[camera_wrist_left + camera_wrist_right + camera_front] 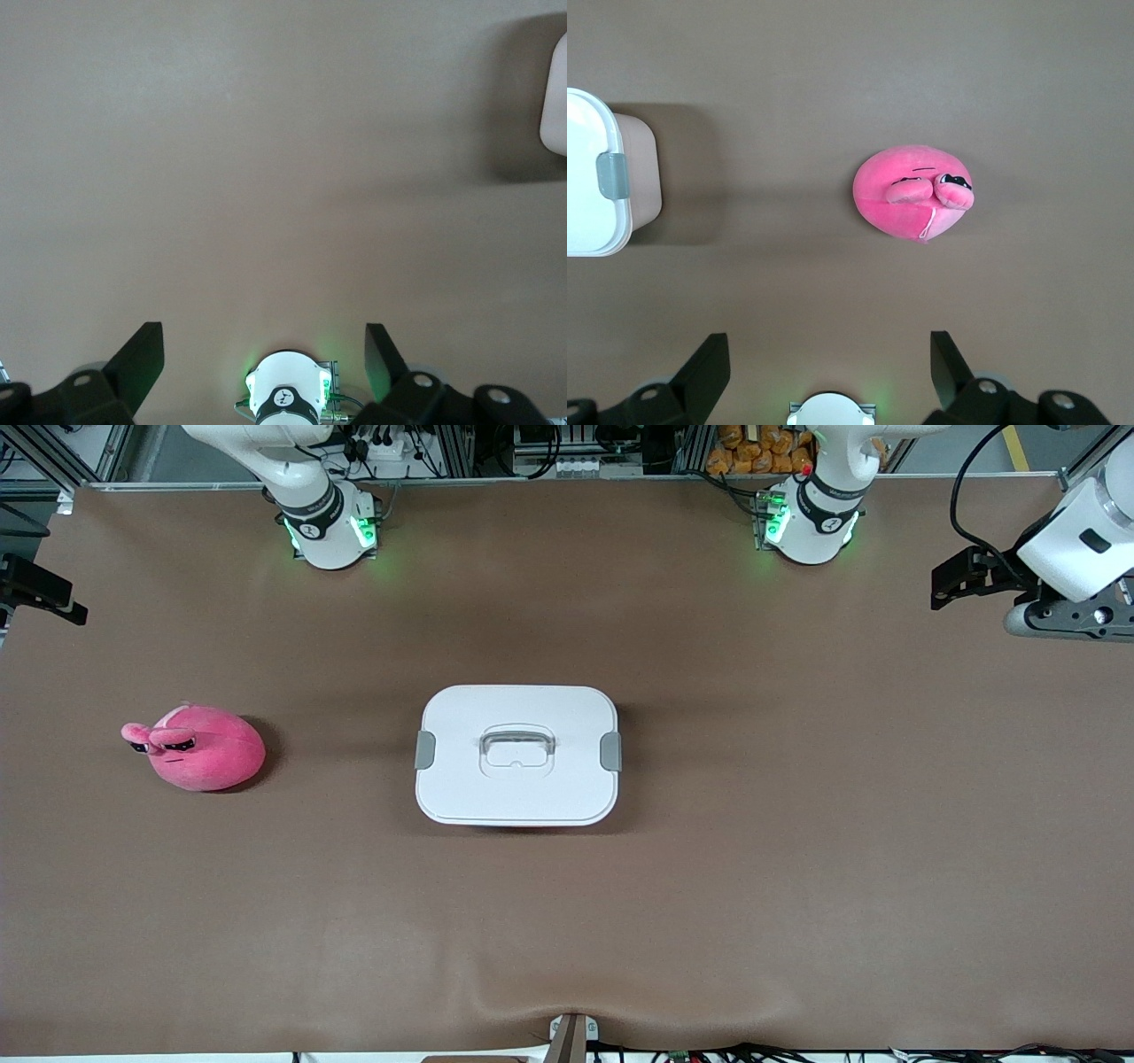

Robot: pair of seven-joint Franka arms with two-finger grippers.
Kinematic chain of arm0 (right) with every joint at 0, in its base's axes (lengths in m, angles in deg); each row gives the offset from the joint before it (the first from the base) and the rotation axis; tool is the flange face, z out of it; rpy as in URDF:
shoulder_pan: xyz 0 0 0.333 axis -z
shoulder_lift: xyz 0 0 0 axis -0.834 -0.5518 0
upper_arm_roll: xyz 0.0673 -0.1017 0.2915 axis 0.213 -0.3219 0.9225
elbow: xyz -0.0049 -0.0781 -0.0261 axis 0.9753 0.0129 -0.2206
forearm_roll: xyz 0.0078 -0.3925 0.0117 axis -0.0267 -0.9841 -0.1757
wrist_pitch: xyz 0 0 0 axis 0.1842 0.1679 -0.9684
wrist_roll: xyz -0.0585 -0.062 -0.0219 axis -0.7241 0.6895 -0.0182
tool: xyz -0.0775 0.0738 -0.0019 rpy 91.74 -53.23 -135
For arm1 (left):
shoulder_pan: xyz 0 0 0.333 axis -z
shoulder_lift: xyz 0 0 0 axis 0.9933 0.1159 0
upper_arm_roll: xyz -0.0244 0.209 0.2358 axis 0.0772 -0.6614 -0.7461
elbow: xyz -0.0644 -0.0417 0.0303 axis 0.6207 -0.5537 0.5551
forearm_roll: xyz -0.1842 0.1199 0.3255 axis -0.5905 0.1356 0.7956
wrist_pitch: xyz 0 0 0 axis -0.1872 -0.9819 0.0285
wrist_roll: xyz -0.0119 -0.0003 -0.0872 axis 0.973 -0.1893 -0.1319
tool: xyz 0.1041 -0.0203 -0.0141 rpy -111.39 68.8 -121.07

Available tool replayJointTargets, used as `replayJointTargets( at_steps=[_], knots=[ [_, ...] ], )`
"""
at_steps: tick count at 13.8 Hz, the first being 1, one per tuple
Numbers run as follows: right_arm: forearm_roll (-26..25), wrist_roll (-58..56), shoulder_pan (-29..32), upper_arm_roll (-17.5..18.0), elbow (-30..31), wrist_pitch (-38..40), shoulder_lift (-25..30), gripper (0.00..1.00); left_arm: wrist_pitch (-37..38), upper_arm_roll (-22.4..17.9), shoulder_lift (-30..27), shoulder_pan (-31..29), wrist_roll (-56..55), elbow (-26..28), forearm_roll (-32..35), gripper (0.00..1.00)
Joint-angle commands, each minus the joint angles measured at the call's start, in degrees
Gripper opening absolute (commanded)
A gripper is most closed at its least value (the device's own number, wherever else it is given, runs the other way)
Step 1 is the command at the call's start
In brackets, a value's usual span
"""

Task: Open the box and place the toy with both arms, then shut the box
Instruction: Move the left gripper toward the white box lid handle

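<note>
The box [516, 755] stands in the middle of the table, its white lid on and a grey clip [425, 749] at each short end. The pink plush toy [199, 747] lies on the mat toward the right arm's end, apart from the box. My left gripper [955, 586] hangs open and empty high over the left arm's end of the table; in its wrist view [264, 332] only a corner of the box [556, 102] shows. My right gripper [40, 592] hangs open over the right arm's end; its wrist view [828, 338] shows the toy [914, 191] and one end of the box [598, 181].
Brown mat [797, 824] covers the whole table. The two arm bases [330, 530] [808, 524] glow green along the edge farthest from the front camera. A small camera post [570, 1036] and a wrinkle in the mat sit at the nearest edge.
</note>
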Motion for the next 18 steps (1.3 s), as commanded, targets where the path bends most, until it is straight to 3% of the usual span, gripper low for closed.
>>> replayJointTargets(
  at_steps=[1,6,9,11,13,18],
  knots=[
    [0.1,0.2,0.7,0.5,0.3,0.3,0.9,1.0,0.7,0.0,0.2,0.0,-0.2,-0.6,0.0,1.0],
    [1.7,0.2,1.8,0.4,0.4,0.3,0.8,1.0,0.7,0.0,0.9,0.6,-1.2,-0.9,-0.8,1.0],
    [1.7,0.2,1.8,0.4,0.3,0.3,0.8,1.0,0.7,0.2,3.0,1.8,-8.6,-2.7,-5.4,1.0],
    [1.7,0.2,1.8,0.4,0.4,0.3,0.8,1.0,0.7,1.0,9.2,4.9,-18.4,-9.7,-5.3,1.0],
    [1.7,0.1,1.9,0.5,0.3,0.3,0.2,1.0,0.5,1.1,13.2,8.6,-21.3,-13.7,-5.4,1.0],
    [1.7,0.0,1.8,0.5,0.3,0.3,0.2,1.0,-6.9,1.3,16.2,16.7,-39.5,-14.5,-7.5,1.0]
  ],
)
